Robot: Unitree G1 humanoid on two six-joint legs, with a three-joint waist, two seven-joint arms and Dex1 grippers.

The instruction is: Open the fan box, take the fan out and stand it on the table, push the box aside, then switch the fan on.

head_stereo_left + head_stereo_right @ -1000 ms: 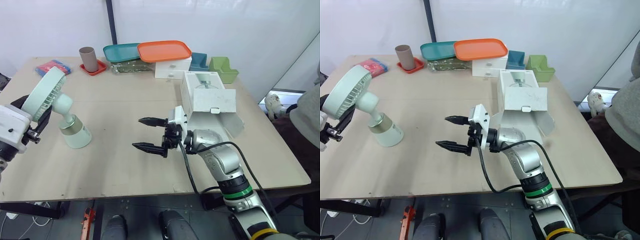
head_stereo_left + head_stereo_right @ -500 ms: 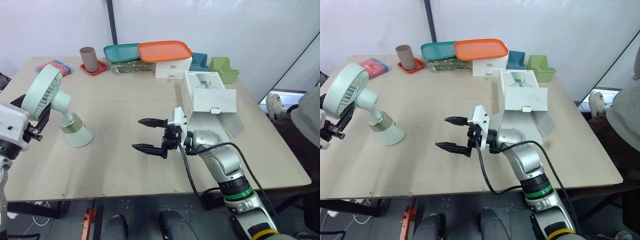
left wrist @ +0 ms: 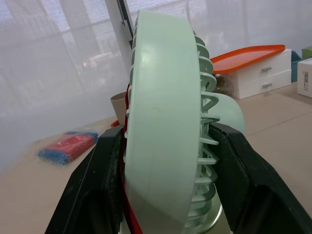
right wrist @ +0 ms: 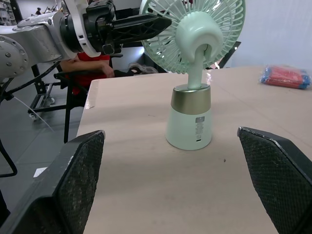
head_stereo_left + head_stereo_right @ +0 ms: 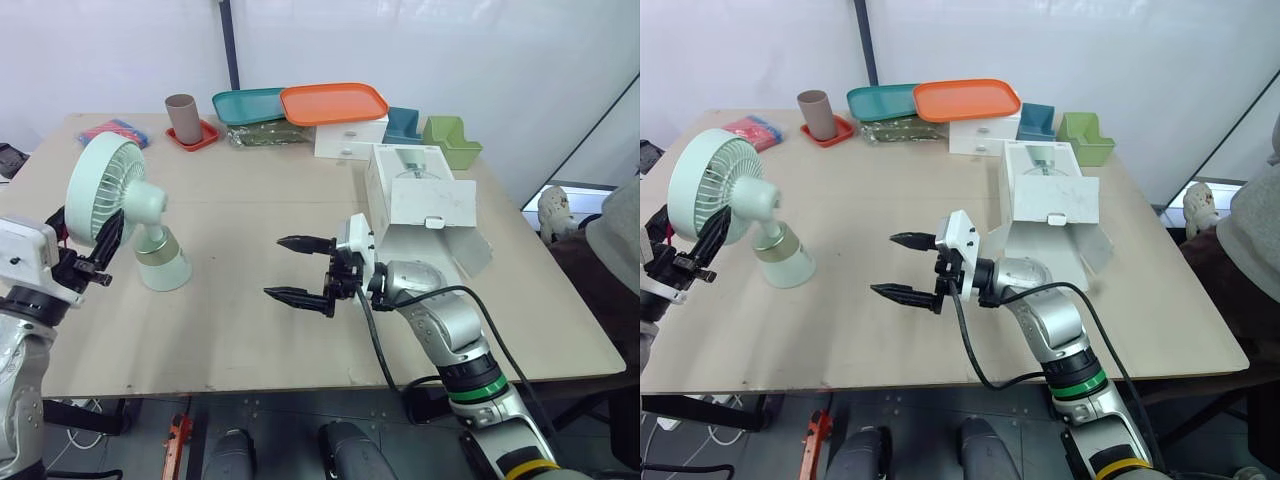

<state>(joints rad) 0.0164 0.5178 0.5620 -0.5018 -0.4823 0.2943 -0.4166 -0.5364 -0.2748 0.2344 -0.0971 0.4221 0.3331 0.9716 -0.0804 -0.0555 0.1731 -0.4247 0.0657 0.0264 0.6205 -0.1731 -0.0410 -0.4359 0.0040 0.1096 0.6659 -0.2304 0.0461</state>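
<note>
The mint-green fan (image 5: 150, 235) stands upright on the table (image 5: 250, 330) at the left, its gold-banded base (image 4: 189, 117) flat on the top. My left gripper (image 3: 166, 131) is shut on the fan's round head, one black finger (image 3: 95, 190) on each face of the grille. The white fan box (image 5: 415, 195) lies at the right of the table, its flap open. My right gripper (image 5: 275, 266) hovers open above the middle of the table, between the fan and the box, pointing at the fan and holding nothing.
Along the far edge stand a brown cup (image 5: 182, 118) on a red coaster, a teal tray (image 5: 245, 103), an orange tray (image 5: 333, 102) on white drawers (image 5: 350, 138), and blue (image 5: 403, 122) and green (image 5: 452, 140) bins. A red-blue packet (image 5: 112, 132) lies far left. A person's sleeve (image 5: 620, 235) shows at the right.
The fan has gone from tilted to upright, its base sliding a little to the right, with my left gripper still on its head. The right gripper has stayed put.
</note>
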